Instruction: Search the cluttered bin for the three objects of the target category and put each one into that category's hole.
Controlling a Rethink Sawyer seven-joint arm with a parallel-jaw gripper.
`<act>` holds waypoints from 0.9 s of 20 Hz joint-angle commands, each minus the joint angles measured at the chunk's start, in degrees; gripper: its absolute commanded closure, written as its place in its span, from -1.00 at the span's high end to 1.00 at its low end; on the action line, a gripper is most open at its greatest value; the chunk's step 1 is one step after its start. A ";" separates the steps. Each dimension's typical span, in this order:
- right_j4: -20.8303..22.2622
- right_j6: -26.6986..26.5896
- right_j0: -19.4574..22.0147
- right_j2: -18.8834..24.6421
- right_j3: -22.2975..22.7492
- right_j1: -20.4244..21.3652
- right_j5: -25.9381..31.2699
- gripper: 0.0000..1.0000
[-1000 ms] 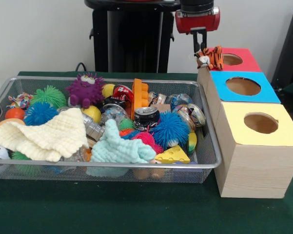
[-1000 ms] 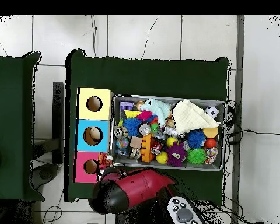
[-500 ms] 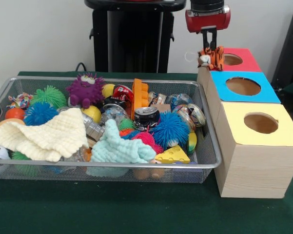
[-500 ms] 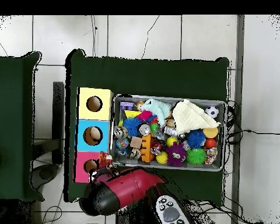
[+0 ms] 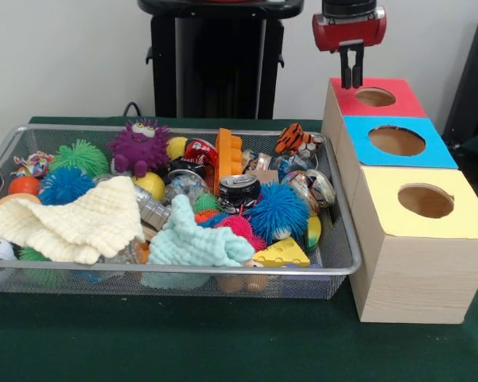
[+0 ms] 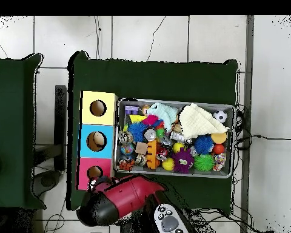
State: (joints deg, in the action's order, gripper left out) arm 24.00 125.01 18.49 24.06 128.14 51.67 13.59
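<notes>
A wire bin (image 5: pixel 343 263) of toys sits on a green desk (image 5: pixel 223 350). Beside the bin stand three wooden boxes. The claw (image 5: pixel 351 78) hangs just above the red box (image 5: pixel 398 99), beside its round hole (image 5: pixel 375 97), its two fingers close together and holding nothing. A toy tiger (image 5: pixel 294 139) lies inside the bin, at the corner nearest the red box.

Front camera sits low and close, facing the bin (image 5: pixel 334 263) and boxes (image 5: pixel 413 239); overhead looks straight down from far, sharing both.
</notes>
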 commanded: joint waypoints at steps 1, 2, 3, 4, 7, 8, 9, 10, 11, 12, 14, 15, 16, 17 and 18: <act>-1.60 3.89 -0.27 0.09 -1.78 1.03 1.15 -1.00; -1.66 4.07 -0.18 0.03 -1.00 1.56 1.03 -1.00; -1.70 4.09 -0.02 0.05 -0.50 1.79 1.02 -1.00; -1.68 4.29 0.19 0.04 0.40 2.20 0.62 -1.00; -1.92 4.49 0.75 0.21 2.37 3.64 0.44 -1.00; -2.01 4.36 0.86 0.23 2.26 3.84 0.66 -1.00; -2.03 4.31 0.95 0.26 2.35 3.96 0.66 -1.00; -2.01 4.08 1.31 0.53 2.56 4.29 0.57 -1.00; -1.96 3.84 1.64 0.82 2.71 4.53 0.44 -1.00; -2.10 3.48 2.52 1.58 3.32 5.02 0.19 -1.00; -3.71 1.07 5.34 4.11 4.85 8.13 2.86 -1.00; -4.80 -0.54 6.75 5.44 5.20 9.50 4.77 -1.00; -6.48 -3.51 8.94 7.39 5.31 11.36 7.99 -1.00; -7.14 -4.86 10.05 8.35 5.25 12.06 9.27 -1.00; -8.04 -6.93 11.53 9.61 4.93 12.80 11.27 -1.00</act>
State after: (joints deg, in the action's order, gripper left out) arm 20.59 125.01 24.56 27.16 132.33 59.32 15.23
